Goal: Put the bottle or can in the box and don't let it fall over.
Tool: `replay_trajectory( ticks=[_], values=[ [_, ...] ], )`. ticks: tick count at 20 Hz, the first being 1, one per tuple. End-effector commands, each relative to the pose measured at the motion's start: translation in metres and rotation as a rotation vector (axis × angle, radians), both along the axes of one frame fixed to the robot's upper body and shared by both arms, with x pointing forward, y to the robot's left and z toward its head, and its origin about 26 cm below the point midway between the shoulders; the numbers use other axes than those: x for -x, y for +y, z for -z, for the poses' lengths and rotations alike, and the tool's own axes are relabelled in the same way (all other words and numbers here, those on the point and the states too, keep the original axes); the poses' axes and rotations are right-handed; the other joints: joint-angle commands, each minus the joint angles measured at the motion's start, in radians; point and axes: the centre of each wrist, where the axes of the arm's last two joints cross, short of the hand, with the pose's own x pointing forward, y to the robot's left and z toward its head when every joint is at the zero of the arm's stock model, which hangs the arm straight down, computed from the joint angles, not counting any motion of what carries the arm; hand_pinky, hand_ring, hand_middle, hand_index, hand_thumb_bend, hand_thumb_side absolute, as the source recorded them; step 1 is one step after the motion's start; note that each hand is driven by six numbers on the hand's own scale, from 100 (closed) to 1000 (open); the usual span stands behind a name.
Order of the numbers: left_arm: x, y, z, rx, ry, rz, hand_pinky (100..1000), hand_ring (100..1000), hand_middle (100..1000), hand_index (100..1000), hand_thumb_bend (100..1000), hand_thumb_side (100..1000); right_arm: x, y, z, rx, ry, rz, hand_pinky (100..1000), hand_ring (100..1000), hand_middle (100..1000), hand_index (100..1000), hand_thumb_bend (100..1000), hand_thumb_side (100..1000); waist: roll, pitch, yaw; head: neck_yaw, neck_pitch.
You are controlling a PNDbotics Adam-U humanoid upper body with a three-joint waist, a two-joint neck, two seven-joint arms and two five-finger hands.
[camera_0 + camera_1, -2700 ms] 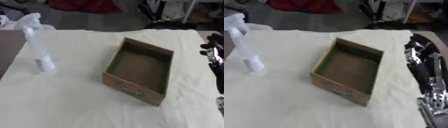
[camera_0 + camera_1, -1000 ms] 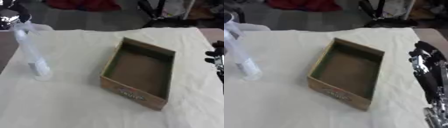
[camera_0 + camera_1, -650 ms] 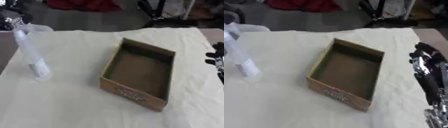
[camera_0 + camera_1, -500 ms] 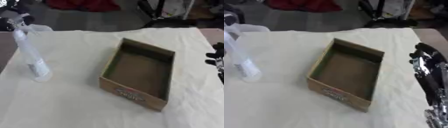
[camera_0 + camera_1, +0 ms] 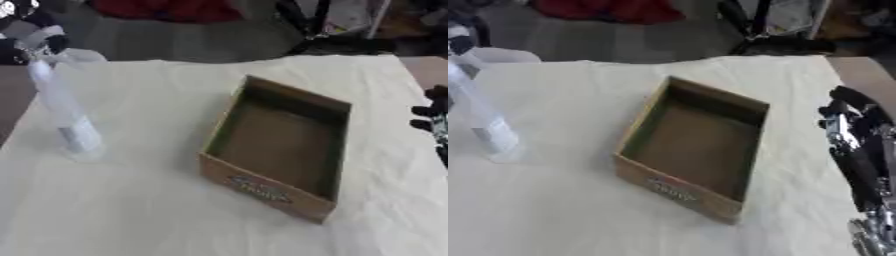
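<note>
A clear plastic bottle (image 5: 66,116) stands upright on the white cloth at the left, its top leaning slightly left. My left hand (image 5: 24,36), black and silver, hangs at the upper left corner right by the bottle's top; whether it touches the bottle is not clear. An open cardboard box (image 5: 264,189) with nothing in it lies in the middle, set at an angle, about a hand's width right of the bottle. My right hand (image 5: 849,119) rests open at the right edge, fingers pointing up, apart from the box.
A white cloth (image 5: 140,220) covers the table. Its far edge runs along the top, with dark floor, a red bundle (image 5: 171,9) and black stand legs (image 5: 328,35) beyond. Bare brown tabletop (image 5: 868,72) shows at the far right.
My left hand has come in from the upper left and now sits by the bottle's top. The bottle, box and right hand have stayed put.
</note>
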Motion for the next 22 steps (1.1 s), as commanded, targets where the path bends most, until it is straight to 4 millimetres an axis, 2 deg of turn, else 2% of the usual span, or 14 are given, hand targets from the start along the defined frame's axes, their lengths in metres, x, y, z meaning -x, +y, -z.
replay_trajectory(
  ticks=[1, 15, 22],
  values=[
    [0.0057, 0.0116, -0.0149, -0.013, -0.020, -0.024, 910, 786, 835, 872, 397, 717, 0.0011, -0.0013, -0.0059, 0.019, -0.020, 0.003, 715, 742, 792, 817, 100, 569, 0.001, -0.011, 0.002, 0.002, -0.007],
    [0.0097, 0.0144, -0.0149, -0.075, 0.107, 0.016, 882, 776, 819, 852, 387, 756, 0.0020, -0.0020, -0.0039, 0.012, -0.004, 0.023, 715, 743, 793, 815, 100, 598, 0.002, -0.012, 0.010, -0.003, 0.006],
    [0.0107, 0.0152, -0.0172, -0.094, 0.133, 0.019, 874, 770, 809, 830, 404, 728, 0.0021, -0.0016, -0.0034, 0.009, -0.001, 0.024, 715, 743, 791, 813, 100, 603, 0.001, -0.013, 0.012, -0.002, 0.006]
  ],
)
